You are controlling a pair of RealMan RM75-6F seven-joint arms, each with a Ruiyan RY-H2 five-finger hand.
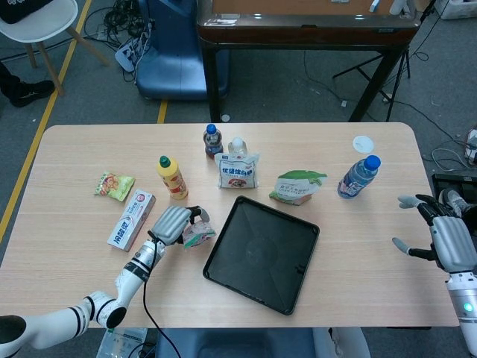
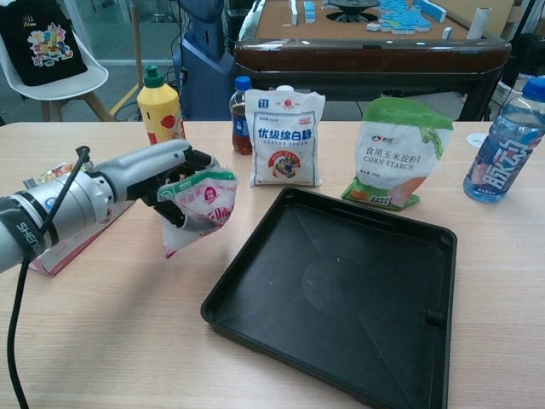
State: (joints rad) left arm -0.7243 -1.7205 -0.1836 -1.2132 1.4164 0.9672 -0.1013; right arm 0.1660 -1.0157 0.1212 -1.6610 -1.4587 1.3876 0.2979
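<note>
Left hand [image 2: 157, 183] clamping soft, light pouch [image 2: 197, 207] by its top, at tray's [image 2: 426, 256] nine o'clock; right hand [image 1: 441, 237] idling, fingers spread.

Yellow bottle [image 2: 158, 104] half hidden behind left hand [image 2: 162, 179] — toothpaste box [image 2: 68, 243] mostly covered by the forearm. Water bottle [image 2: 509, 141] clipped at the frame's edge — pouch [image 2: 200, 204] print unreadable.

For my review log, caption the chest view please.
Left hand holds a small snack pouch above the table, beside a black tray.
</note>
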